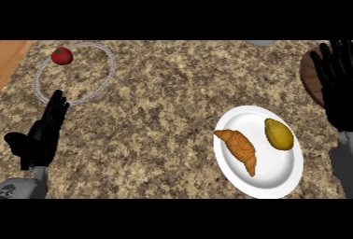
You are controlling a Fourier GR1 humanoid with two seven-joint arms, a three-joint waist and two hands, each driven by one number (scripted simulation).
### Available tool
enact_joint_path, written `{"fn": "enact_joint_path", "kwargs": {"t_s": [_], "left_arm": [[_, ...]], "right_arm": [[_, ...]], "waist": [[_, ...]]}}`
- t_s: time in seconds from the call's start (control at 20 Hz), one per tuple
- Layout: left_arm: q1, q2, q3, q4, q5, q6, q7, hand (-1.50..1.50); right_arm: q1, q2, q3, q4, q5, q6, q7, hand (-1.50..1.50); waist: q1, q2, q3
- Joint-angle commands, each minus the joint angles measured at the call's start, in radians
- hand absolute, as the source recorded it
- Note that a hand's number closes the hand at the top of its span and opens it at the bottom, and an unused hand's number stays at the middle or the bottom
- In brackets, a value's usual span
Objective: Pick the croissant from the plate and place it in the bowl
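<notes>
An orange-brown croissant (pixel 239 150) lies on the left half of a white plate (pixel 276 182) at the lower right of the granite counter. A yellow-green fruit (pixel 278 134) lies beside it on the plate's right half. A clear glass bowl (pixel 40 74) stands at the upper left with a red apple-like fruit (pixel 62 55) inside near its far rim. My left hand (pixel 41 135) rests open at the lower left, fingers pointing up just below the bowl. At the right edge my right hand (pixel 338 88) is open with straight fingers, up and to the right of the plate, apart from the croissant.
A dark brown round board (pixel 310 74) lies at the right edge, partly behind my right hand. A grey object (pixel 260 42) peeks in at the top edge. A wooden strip (pixel 10 58) borders the counter at the upper left.
</notes>
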Motion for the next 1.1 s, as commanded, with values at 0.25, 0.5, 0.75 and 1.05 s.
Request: {"fn": "enact_joint_path", "kwargs": {"t_s": [0.25,0.5,0.75,1.05], "left_arm": [[-0.103,-0.034,-0.181,-0.107,-0.044,-0.162,0.026,0.00],[-0.077,-0.115,-0.256,-0.117,-0.052,-0.172,0.053,0.00],[-0.085,-0.093,-0.243,-0.164,-0.043,-0.191,0.111,0.00],[-0.110,-0.124,-0.250,-0.177,-0.057,-0.165,0.142,0.00]], "right_arm": [[0.043,-0.091,0.248,-0.173,0.237,0.197,-0.156,1.50],[0.178,-0.026,0.374,0.011,0.506,0.067,-0.315,-1.50],[0.086,-0.138,0.436,0.010,0.747,0.060,-0.257,-1.50],[-0.023,-0.245,0.548,-0.043,0.994,0.174,0.044,-1.50]], "waist": [[-0.037,0.001,0.008],[-0.006,0.011,0.009],[-0.001,0.006,0.007],[-0.007,-0.003,0.004]]}}
